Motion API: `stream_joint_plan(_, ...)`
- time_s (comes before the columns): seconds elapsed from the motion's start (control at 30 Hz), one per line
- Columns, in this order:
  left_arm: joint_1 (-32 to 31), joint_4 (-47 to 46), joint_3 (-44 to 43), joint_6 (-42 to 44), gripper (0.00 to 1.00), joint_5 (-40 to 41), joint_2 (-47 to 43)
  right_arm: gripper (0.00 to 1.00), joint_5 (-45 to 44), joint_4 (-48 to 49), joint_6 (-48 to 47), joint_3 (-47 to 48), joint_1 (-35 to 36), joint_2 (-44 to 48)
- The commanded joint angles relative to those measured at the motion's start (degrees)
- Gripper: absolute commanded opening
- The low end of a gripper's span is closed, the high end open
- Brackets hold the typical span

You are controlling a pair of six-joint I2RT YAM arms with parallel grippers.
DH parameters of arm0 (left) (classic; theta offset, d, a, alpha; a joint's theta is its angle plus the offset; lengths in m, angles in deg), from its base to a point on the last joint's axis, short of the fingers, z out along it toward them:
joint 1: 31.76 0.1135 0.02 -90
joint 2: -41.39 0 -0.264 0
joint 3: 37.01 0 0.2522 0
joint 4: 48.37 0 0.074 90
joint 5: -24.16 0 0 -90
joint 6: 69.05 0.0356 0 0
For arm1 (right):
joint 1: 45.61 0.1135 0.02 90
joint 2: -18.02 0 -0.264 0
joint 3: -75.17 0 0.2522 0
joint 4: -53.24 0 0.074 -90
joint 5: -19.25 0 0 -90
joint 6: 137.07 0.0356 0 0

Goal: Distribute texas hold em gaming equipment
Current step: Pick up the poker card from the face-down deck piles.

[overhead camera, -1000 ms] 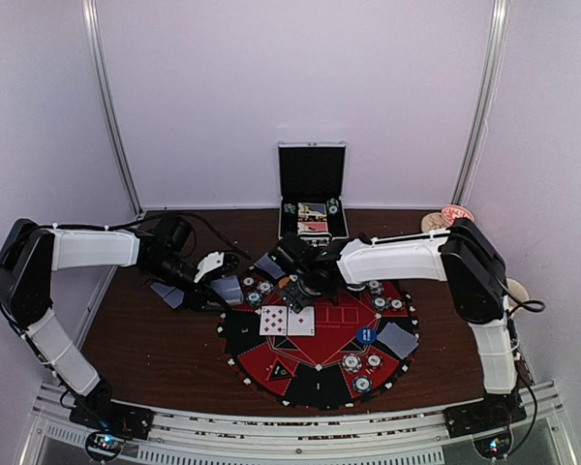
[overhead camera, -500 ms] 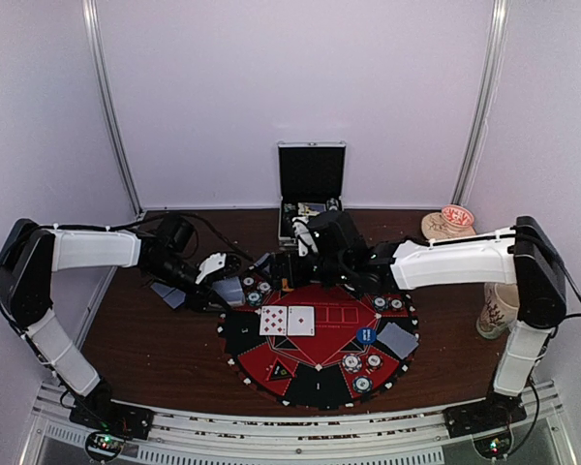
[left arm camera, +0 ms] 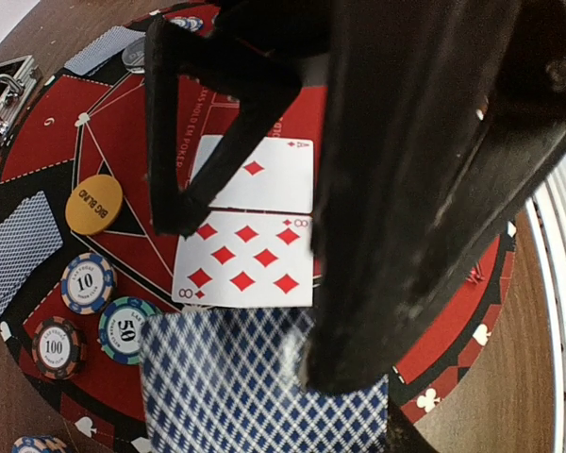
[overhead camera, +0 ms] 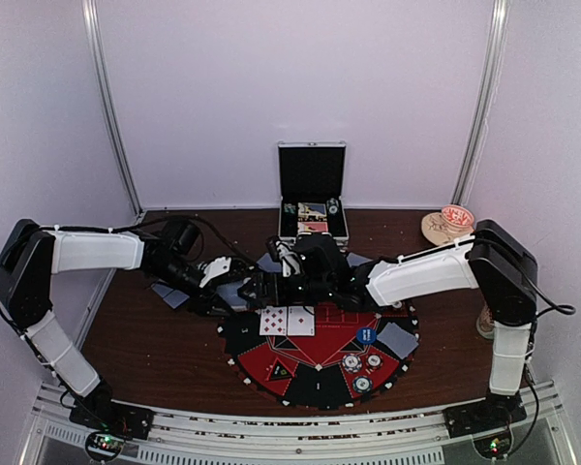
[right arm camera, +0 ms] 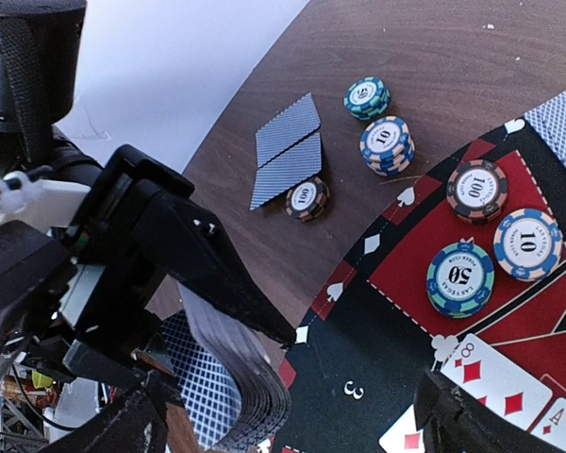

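Note:
My left gripper [overhead camera: 218,281] [left arm camera: 325,377] is shut on a deck of grey-blue-backed playing cards [left arm camera: 255,387] [right arm camera: 231,377] at the left rim of the round red and black mat [overhead camera: 315,373]. My right gripper [overhead camera: 257,288] [right arm camera: 292,434] is open right beside the deck, its fingers either side of the deck's free edge. An ace [left arm camera: 259,175] and an eight of diamonds [left arm camera: 250,260] lie face up on the mat. Poker chips [right arm camera: 460,277] and an orange marker disc [left arm camera: 93,203] sit near them.
More chips [right arm camera: 388,144] and two face-down cards [right arm camera: 288,151] lie on the brown table left of the mat. An open black case [overhead camera: 313,218] stands at the back. A tan dish [overhead camera: 450,221] is at the back right. Further chips [overhead camera: 353,363] and a blue disc [overhead camera: 366,335] sit on the mat's near side.
My right arm swung from the back edge of the mat leftward to the deck in my left gripper. Left arm and deck barely moved.

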Motion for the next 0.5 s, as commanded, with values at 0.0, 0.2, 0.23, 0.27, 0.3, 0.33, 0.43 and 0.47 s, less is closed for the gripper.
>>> stream_joint_plan(0.0, -0.70, -0.07, 0.65, 0.79, 0.46, -0.36, -1.32, 0.91, 2.74, 2.14, 1.85, 2.95, 0.24, -3.17)
stream_joint_plan(0.2, -1.15, -0.06, 0.92, 0.94, 0.46, -0.04, -1.43, 0.86, 1.70, 0.45, 2.42, 5.80, 0.24, -5.60)
stream_joint_plan(0.23, -1.23, -0.05, 0.97, 0.93, 0.46, 0.05, -1.38, 0.85, 1.41, 0.22, 2.60, 6.20, 0.15, -5.95)
stream_joint_plan(0.27, -1.29, -0.02, 0.99, 0.97, 0.46, 0.19, -1.34, 0.84, 1.28, 0.05, 2.85, 6.63, 0.14, -6.37)
stream_joint_plan(0.3, -1.33, -0.06, 0.98, 1.02, 0.46, 0.31, -1.34, 0.84, 1.26, -0.20, 3.00, 7.16, 0.04, -6.90)
stream_joint_plan(0.33, -1.41, -0.06, 1.01, 1.06, 0.46, 0.33, -1.36, 0.83, 1.30, -0.56, 3.13, 7.77, 0.00, -7.47)
stream_joint_plan(0.43, -1.48, -0.07, 1.09, 1.14, 0.46, 0.34, -1.41, 0.79, 1.41, -1.78, 2.93, 9.25, 0.02, -9.02)
stream_joint_plan(0.47, -1.49, -0.07, 1.09, 1.11, 0.46, 0.38, -1.42, 0.78, 1.23, -2.08, 2.84, 9.38, -0.06, -9.31)
